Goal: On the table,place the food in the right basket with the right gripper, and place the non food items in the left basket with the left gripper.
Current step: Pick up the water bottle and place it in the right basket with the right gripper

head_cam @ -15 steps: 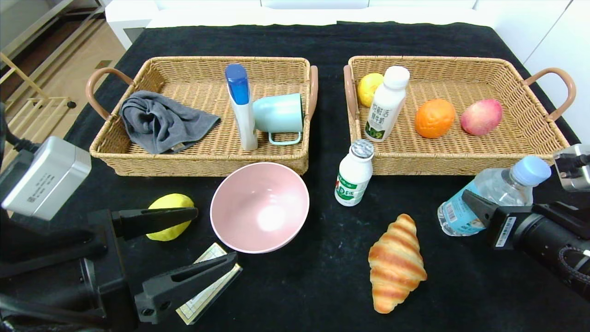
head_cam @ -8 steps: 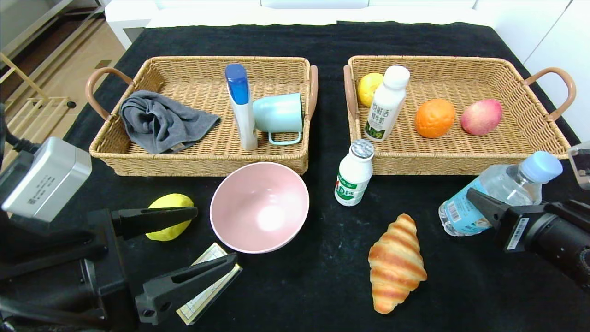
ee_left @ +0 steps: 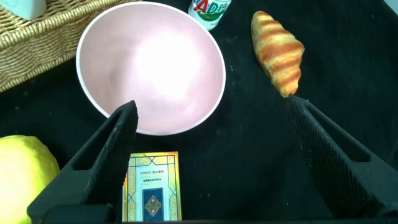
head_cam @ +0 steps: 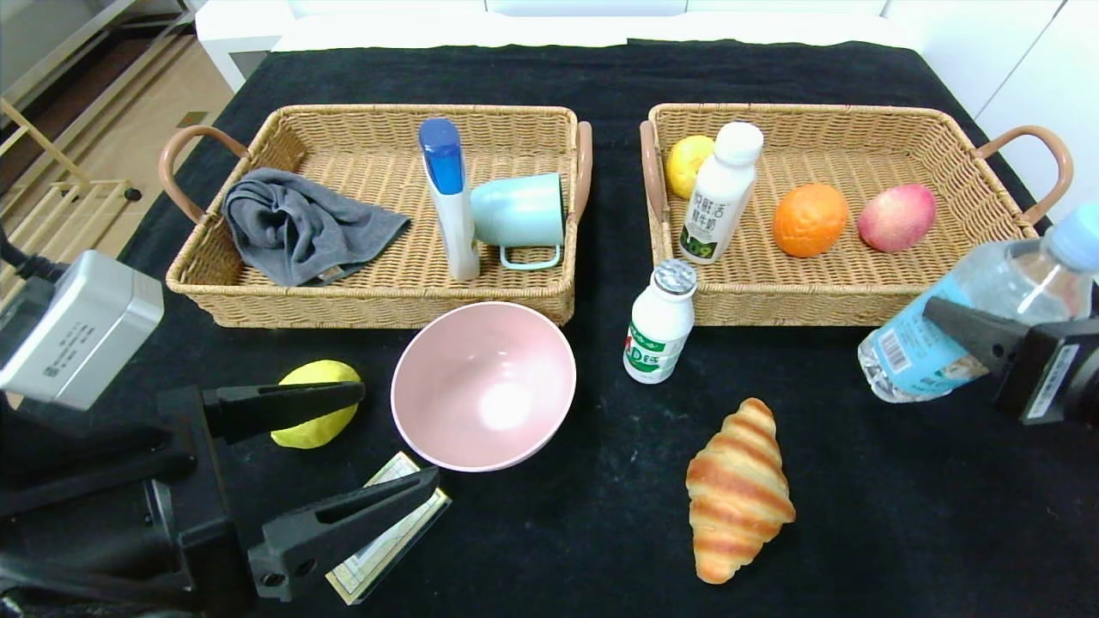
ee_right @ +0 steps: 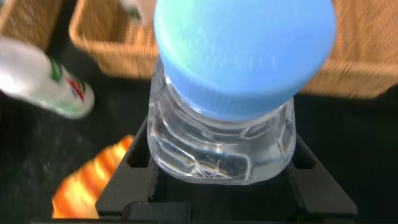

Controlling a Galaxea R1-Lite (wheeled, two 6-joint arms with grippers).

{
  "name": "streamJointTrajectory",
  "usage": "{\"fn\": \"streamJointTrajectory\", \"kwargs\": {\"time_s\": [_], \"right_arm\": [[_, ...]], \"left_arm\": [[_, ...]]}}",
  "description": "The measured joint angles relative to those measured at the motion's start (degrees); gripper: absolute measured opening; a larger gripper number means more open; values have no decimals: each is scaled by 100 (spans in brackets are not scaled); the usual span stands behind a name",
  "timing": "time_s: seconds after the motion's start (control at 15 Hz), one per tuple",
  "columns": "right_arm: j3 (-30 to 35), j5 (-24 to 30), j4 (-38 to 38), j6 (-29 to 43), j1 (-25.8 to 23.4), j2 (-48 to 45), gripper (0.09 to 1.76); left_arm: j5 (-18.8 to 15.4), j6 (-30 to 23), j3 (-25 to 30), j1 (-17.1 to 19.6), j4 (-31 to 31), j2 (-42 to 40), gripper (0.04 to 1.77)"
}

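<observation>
My right gripper [head_cam: 955, 330] is shut on a clear water bottle [head_cam: 923, 348] with a blue cap [ee_right: 242, 56], held tilted above the table beside the right basket's [head_cam: 859, 305] front right corner. My left gripper [head_cam: 397, 438] hangs open at the front left, over a card box [ee_left: 152, 186], and holds nothing. A pink bowl [head_cam: 483, 386], a yellow lemon [head_cam: 313, 416], a croissant [head_cam: 738, 489] and a small white drink bottle [head_cam: 659, 326] lie on the black cloth. The left basket [head_cam: 386, 305] stands behind the bowl.
The right basket holds a yellow fruit [head_cam: 687, 163], a milk bottle [head_cam: 719, 193], an orange [head_cam: 809, 220] and an apple [head_cam: 896, 217]. In the left basket lie a grey cloth [head_cam: 300, 227], a blue-capped tube [head_cam: 451, 197] and a mint cup [head_cam: 519, 215].
The right gripper has carried the water bottle up off the cloth. The left arm has barely moved.
</observation>
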Motion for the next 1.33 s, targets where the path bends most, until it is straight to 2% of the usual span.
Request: {"fn": "streamJointTrajectory", "kwargs": {"time_s": [0.13, 0.33, 0.67, 0.93, 1.33], "right_arm": [[-469, 40, 251, -124, -112, -30, 93], [-1097, 311, 339, -299, -567, 94, 92], [-1759, 560, 288, -358, -1073, 578, 92], [-2070, 590, 72, -378, -1320, 1075, 92], [-2209, 597, -324, -397, -1458, 1684, 92]], "left_arm": [[0, -6, -2, 5, -4, -15, 172], [-2, -6, -6, 39, -111, -28, 172], [-2, -9, 17, 44, -130, -30, 172], [5, -9, 17, 49, -130, -41, 172], [9, -1, 9, 44, -133, -73, 172]]}}
